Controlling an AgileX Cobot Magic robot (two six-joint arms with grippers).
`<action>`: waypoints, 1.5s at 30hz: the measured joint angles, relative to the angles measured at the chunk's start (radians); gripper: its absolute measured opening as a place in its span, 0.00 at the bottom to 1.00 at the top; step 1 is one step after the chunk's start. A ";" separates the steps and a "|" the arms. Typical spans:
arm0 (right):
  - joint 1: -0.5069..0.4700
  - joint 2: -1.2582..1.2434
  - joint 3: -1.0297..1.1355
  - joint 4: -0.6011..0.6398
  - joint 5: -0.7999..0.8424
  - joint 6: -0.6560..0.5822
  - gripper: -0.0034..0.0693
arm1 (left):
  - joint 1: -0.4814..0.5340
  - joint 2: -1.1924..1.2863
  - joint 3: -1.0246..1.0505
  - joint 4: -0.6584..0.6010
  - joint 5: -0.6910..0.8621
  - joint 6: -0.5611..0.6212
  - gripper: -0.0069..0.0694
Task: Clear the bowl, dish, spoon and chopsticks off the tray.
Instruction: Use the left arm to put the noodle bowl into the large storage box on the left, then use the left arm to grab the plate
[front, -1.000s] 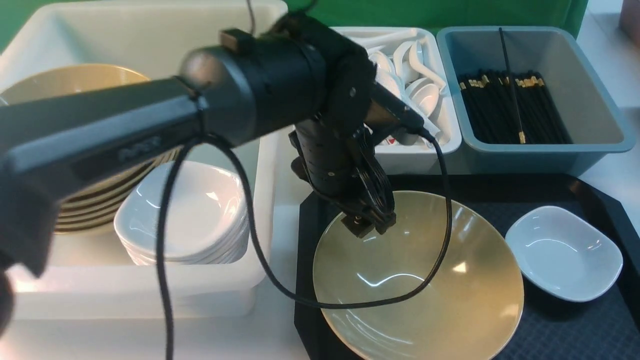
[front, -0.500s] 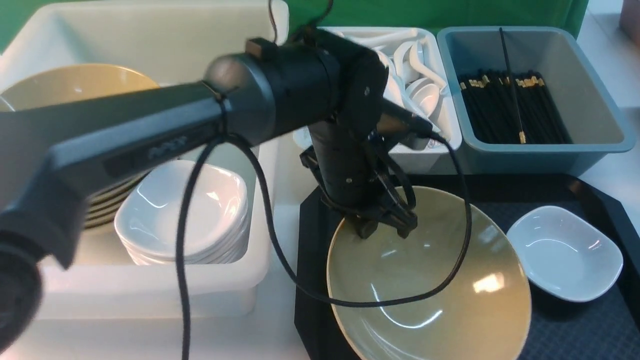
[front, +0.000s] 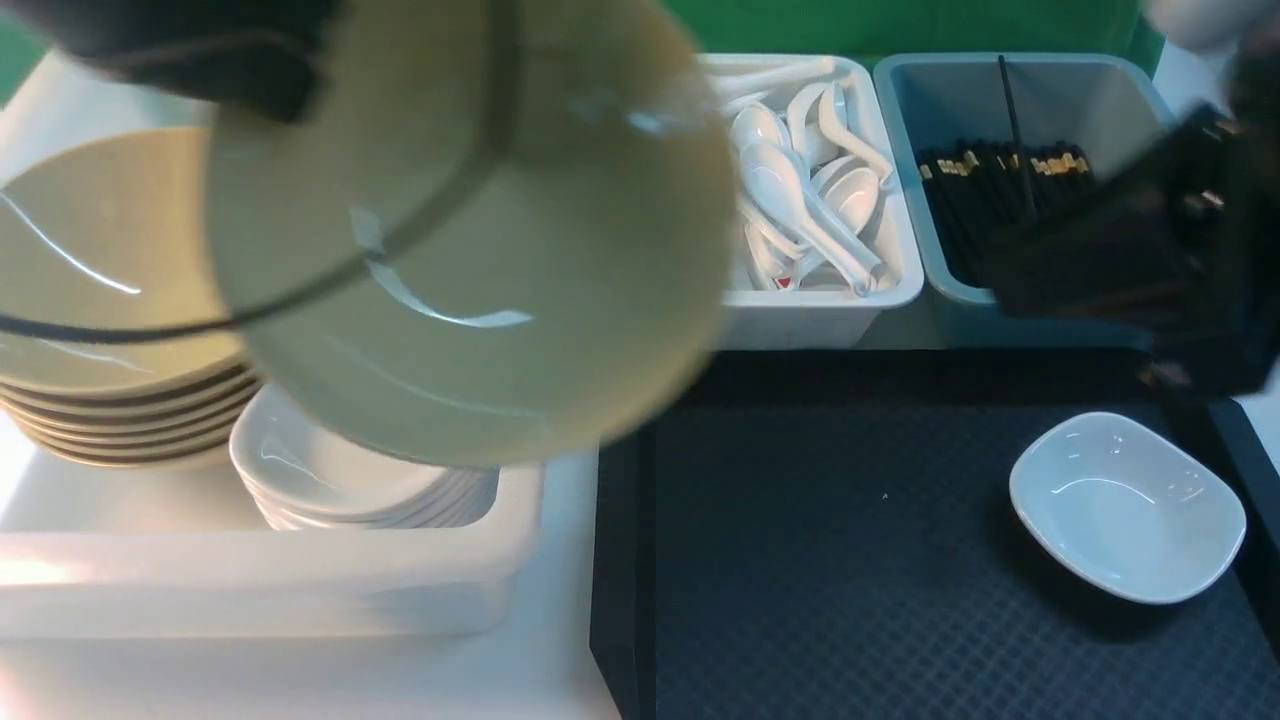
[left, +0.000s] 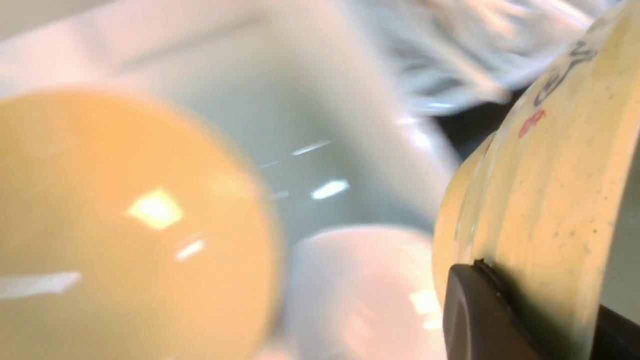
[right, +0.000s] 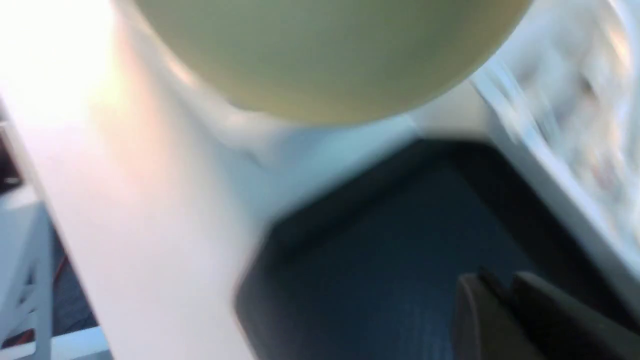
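Note:
The tan bowl (front: 470, 230) hangs tilted and blurred above the white tub, off the black tray (front: 850, 560). My left gripper (left: 547, 320) is shut on the bowl's (left: 540, 190) rim, one dark finger (left: 480, 310) pressed against its outer wall. The small white dish (front: 1128, 505) sits on the tray at the right. My right arm (front: 1150, 250) is a dark blur over the grey-blue bin. In its wrist view the right gripper (right: 500, 295) is shut with nothing in it, above the tray. No spoon or chopsticks show on the tray.
The white tub (front: 250, 580) at left holds a stack of tan bowls (front: 100, 260) and a stack of white dishes (front: 340, 480). Behind the tray, a white bin (front: 830, 300) holds spoons (front: 800, 190), and the grey-blue bin (front: 1000, 90) holds black chopsticks (front: 990, 170).
My left gripper has shut on the bowl's rim, lifted it off the tray and swung it left over the tub. The right arm has come into view at the right.

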 joint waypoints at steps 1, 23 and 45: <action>0.052 0.038 -0.050 -0.020 0.000 -0.001 0.11 | 0.083 -0.018 0.020 -0.013 -0.001 0.018 0.09; 0.322 0.390 -0.401 -0.178 0.162 -0.016 0.09 | 0.668 0.155 0.316 -0.420 -0.334 0.230 0.14; 0.306 0.392 -0.381 -0.463 0.202 0.163 0.11 | 0.572 0.114 0.128 -0.168 -0.198 0.067 0.83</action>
